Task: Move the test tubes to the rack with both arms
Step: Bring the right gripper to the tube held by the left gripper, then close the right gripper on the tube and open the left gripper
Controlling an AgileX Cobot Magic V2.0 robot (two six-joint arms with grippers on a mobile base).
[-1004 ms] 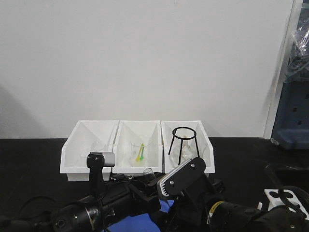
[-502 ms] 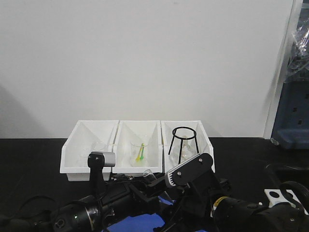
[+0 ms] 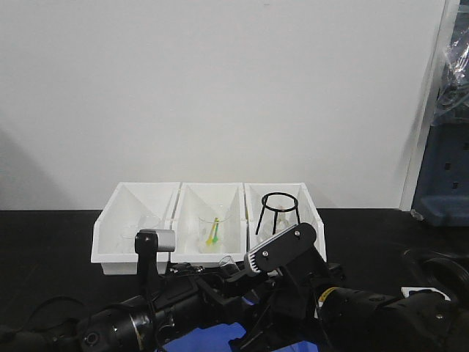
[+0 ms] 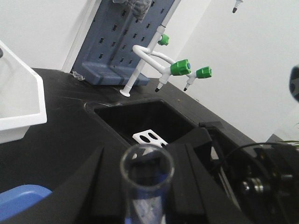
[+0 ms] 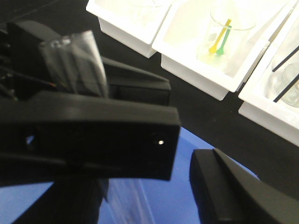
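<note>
A black table (image 3: 44, 235) runs under a plain white wall. On its far side three white bins stand touching in a row. The left bin (image 3: 117, 213) holds a clear glass vessel (image 3: 149, 222), too faint to name. The middle bin (image 3: 192, 202) holds a clear beaker (image 5: 231, 25) with a yellow stick (image 5: 222, 36) and a green one leaning inside it. The right bin (image 3: 309, 209) holds a black wire tripod (image 3: 278, 209) with a clear flask (image 3: 287, 226) under it.

At the far right stands a blue pegboard (image 4: 117, 42), with a white tap (image 4: 152, 58) ending in green nozzles just in front of it. Near these a black basin (image 4: 140, 114) is sunk in the table. A white corner of the rack (image 4: 149, 137), pierced with holes, shows there.

The left arm (image 3: 139, 323) and right arm (image 3: 352, 315) fill the near edge, over a blue mat (image 3: 205, 341).

The left gripper (image 4: 148, 154) points right, its two black fingers (image 4: 93, 186) pressed in on a test tube (image 4: 145, 200) from either side. The tube is well apart from the rack. It is slim clear glass, its round open mouth up and slightly tilted, and blue shows through its wall.

The right gripper (image 5: 159, 186) is close beside the tube. One wedge-shaped finger (image 5: 233, 191) stands clear of the other dark shapes, with a wide gap of blue mat between and nothing gripped.
</note>
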